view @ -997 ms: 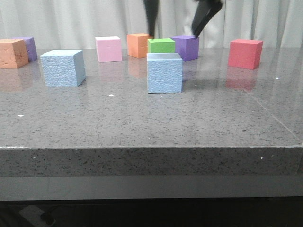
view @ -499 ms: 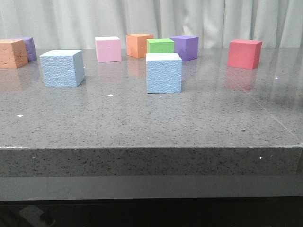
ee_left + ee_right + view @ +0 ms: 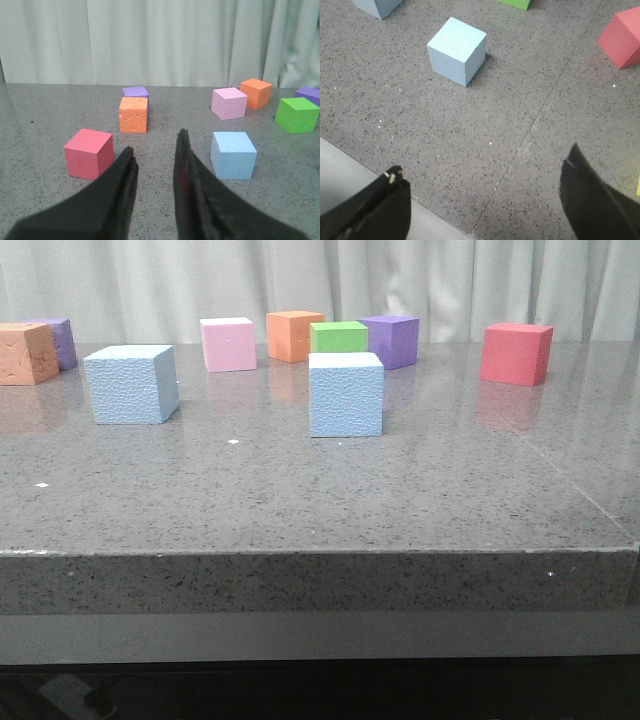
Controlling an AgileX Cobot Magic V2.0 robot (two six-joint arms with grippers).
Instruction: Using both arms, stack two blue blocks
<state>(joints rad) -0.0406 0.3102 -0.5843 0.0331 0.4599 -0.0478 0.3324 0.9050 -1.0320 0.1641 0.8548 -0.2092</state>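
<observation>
- Your table is a speckled grey stone slab, with a pale curtain hanging behind it.
- Your two blue blocks sit apart on that slab, both flat on the surface and unstacked: the left blue block is toward the left side, the centre blue block is near the middle and a little closer to the front edge.
- Your left gripper shows only in the left wrist view: its two black fingers are a narrow gap apart with nothing between them, hovering over bare table. One blue block lies ahead of it, off to one side, not touching.
- Your right gripper shows only in the right wrist view: its fingers are spread wide and hold nothing. The centre blue block lies ahead of it, well clear of both fingertips, and a corner of the other blue block peeks in at the frame edge.
- Behind the centre blue block you have a green cube, just beside it a purple cube, then an orange cube and a pink cube further left.
- A red cube stands alone at the right.
- At the far left, a second orange cube stands in front of a second purple cube.
</observation>
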